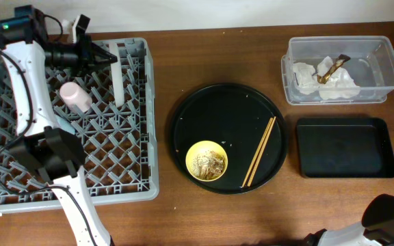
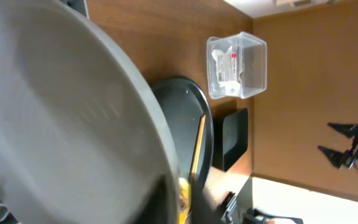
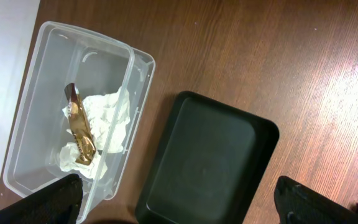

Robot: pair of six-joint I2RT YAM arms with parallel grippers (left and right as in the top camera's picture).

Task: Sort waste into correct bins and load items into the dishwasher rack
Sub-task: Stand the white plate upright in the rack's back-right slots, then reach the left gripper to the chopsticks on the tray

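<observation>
The grey dishwasher rack [image 1: 125, 179] fills the left of the table. A grey-white plate [image 1: 118, 80] stands on edge among its pegs, and a pink cup [image 1: 76, 96] lies beside it. My left gripper [image 1: 108, 57] is at the plate's top rim. The plate [image 2: 55, 112] fills the left half of the left wrist view, and the jaws show blurred at the bottom. A yellow bowl [image 1: 206, 160] with beige food scraps and the chopsticks [image 1: 258, 152] lie on the round black tray [image 1: 183, 109]. My right gripper [image 3: 179, 202] hangs open above the shallow black tray [image 3: 207, 158].
The clear tub [image 1: 382, 65] at the back right holds a white tissue [image 1: 308, 76] and a gold-brown wrapper [image 1: 332, 68]. The black rectangular tray [image 1: 345, 147] lies just in front of it. My right arm [image 1: 388, 213] sits at the table's front right corner.
</observation>
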